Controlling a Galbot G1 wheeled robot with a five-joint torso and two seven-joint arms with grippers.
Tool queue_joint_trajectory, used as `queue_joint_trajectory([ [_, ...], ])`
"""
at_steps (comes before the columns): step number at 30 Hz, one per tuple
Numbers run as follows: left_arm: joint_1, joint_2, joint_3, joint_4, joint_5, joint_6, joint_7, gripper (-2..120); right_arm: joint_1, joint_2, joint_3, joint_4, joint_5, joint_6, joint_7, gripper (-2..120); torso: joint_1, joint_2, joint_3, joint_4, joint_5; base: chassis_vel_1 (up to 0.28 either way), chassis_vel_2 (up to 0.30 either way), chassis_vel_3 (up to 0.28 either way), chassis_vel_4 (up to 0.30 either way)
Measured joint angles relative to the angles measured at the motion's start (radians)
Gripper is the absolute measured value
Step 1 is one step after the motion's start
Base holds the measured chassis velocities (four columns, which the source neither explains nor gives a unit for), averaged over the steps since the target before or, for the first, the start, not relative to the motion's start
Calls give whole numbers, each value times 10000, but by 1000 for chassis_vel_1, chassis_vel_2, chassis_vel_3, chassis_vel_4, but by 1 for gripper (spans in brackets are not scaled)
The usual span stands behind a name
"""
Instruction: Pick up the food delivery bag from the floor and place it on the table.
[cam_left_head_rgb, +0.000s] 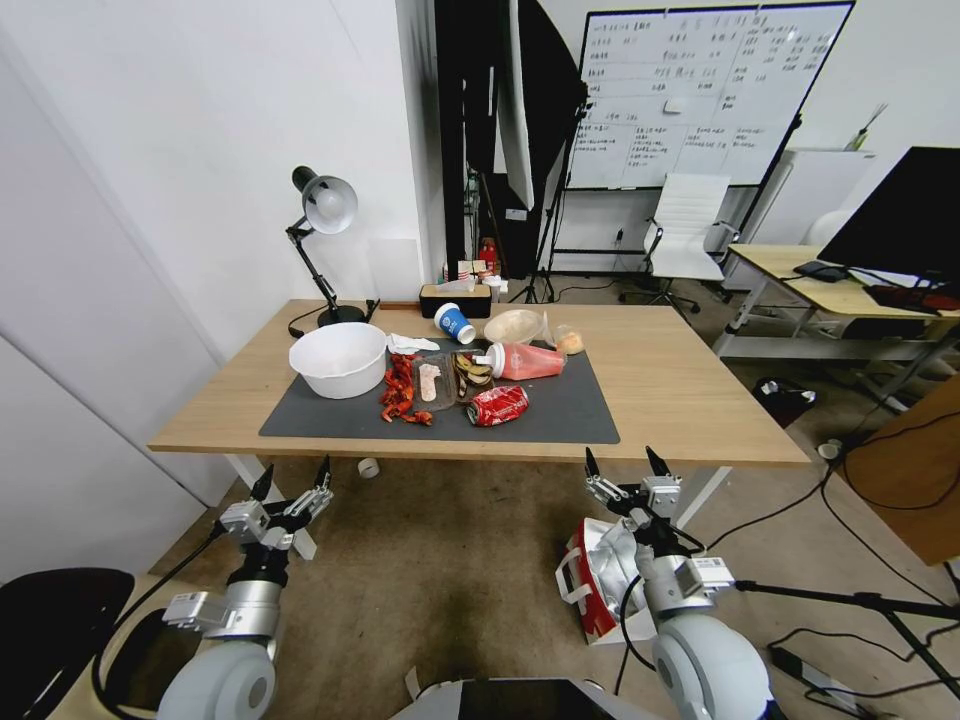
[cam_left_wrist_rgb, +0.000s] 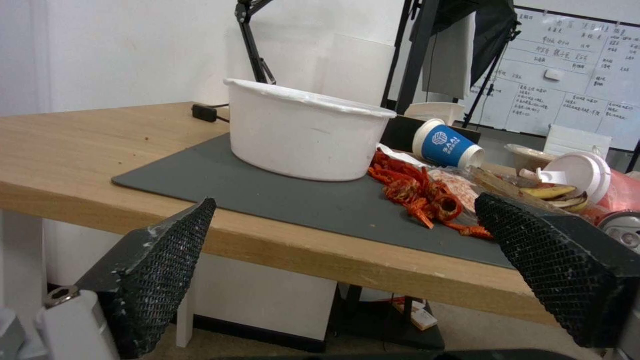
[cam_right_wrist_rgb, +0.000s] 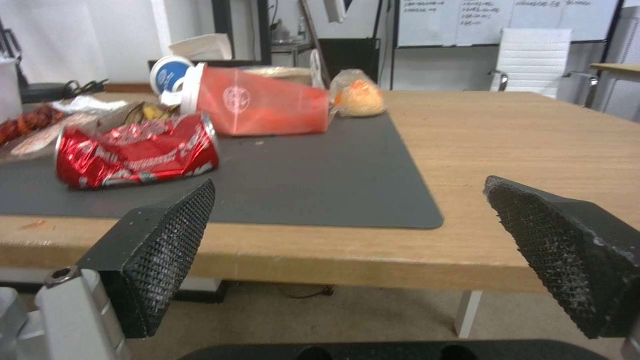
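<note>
Looking down from the head camera, I had the right gripper raised just short of the table's near edge, its fingers spread wide with nothing between them. The bag stood on the floor directly under that arm, close to the table's right-hand front leg, its foil lining showing at the open top and its white handle facing out. The left gripper hung just short of the same near edge toward the table's left end, fingers also wide apart and holding nothing.

On the table, a dark mat carried the clutter: a white bowl at its left end, red scraps beside the bowl, a crushed red can at the mat's front, a tipped red cup behind the can, and a blue paper cup lying toward the table's back edge. A desk lamp stood at the table's back left corner.
</note>
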Motion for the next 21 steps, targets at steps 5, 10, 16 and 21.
queue_joint_trajectory([
  [5, 7, 4, 25, 24, 3, 0, 19, 100, -5, 40, 11, -9, -53, -197, -151, 100, -109, -245, -134, 0, 0, 0, 0, 0, 0],
  [10, 13, 15, 38, 63, 4, -1, 54, 100, -72, 135, -4, -73, -139, -170, -172, 100, -192, -435, -243, 0, 0, 0, 0, 0, 0],
  [16, -20, 34, 135, 134, 18, -81, 157, 100, -168, 295, -3, -142, -192, 9, -174, 100, -376, -884, -508, 0, 0, 0, 0, 0, 0],
  [21, -7, 53, 135, 95, 19, -85, 172, 100, -190, 331, 24, -127, -194, 49, -196, 100, -441, -1043, -601, 0, 0, 0, 0, 0, 0],
])
